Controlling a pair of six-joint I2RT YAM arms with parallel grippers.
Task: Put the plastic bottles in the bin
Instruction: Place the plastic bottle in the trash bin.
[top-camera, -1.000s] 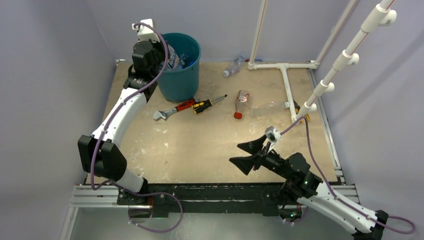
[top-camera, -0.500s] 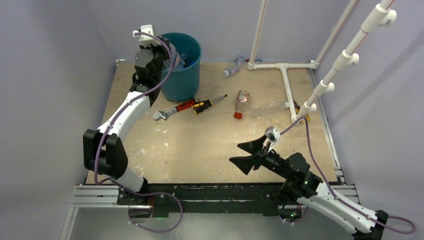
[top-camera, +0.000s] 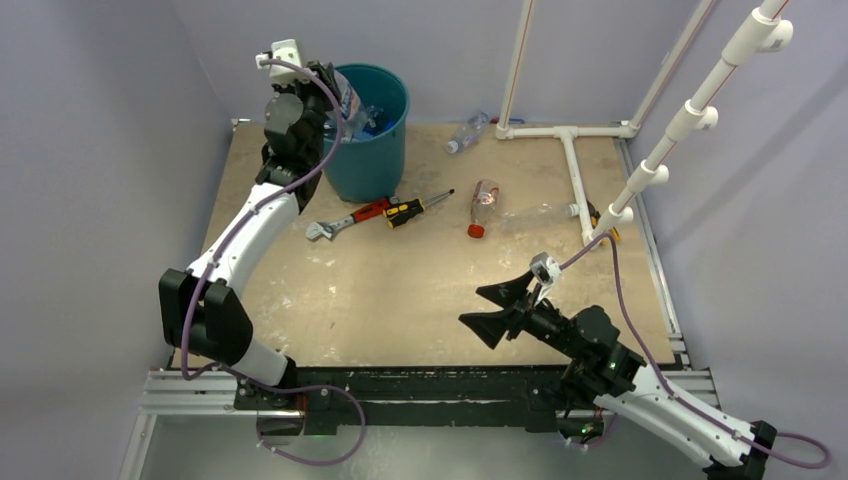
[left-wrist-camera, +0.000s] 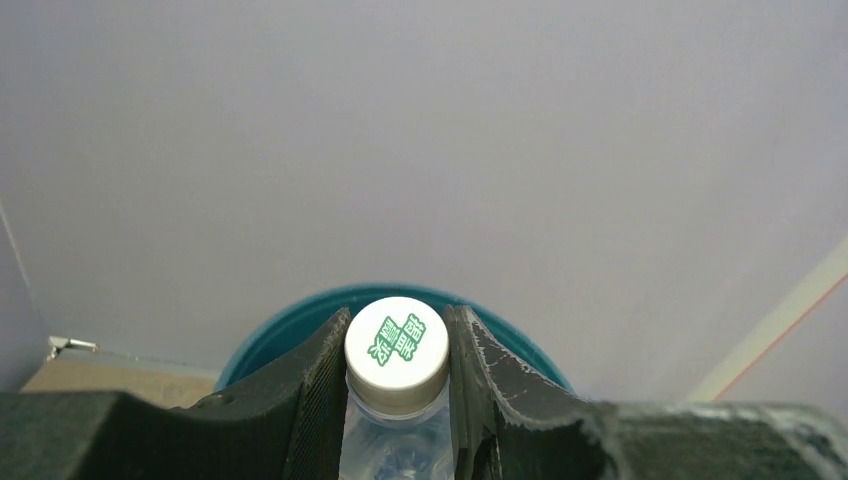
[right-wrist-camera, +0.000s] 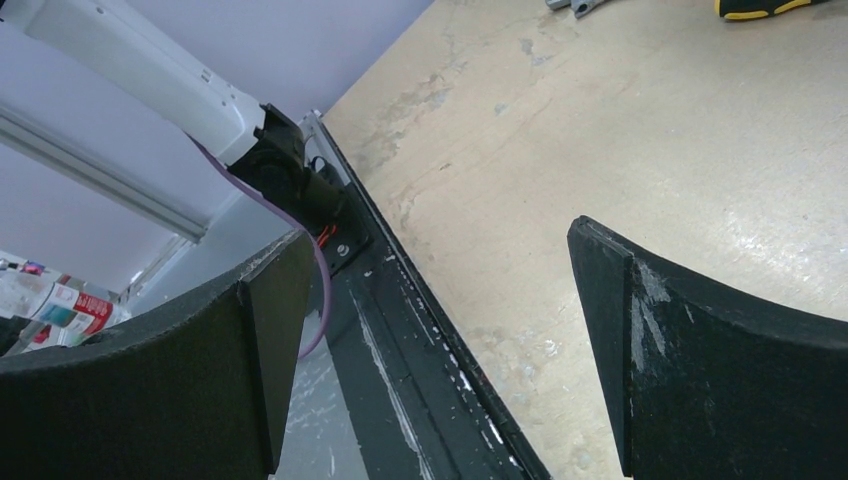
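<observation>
Teal bin (top-camera: 365, 170) sits by the left gripper (left-wrist-camera: 398, 315), which squeezes a white-capped bottle (left-wrist-camera: 397, 345); next, drop it in. Right gripper (top-camera: 470, 307) gapes empty

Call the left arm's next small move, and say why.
Probably nudge the left jaws a little further toward the centre of the bin before letting go. They are shut on the white-capped bottle, which hangs high over the bin's left rim rather than over the middle of its mouth. A drop from here might clip the edge and bounce out.
</observation>
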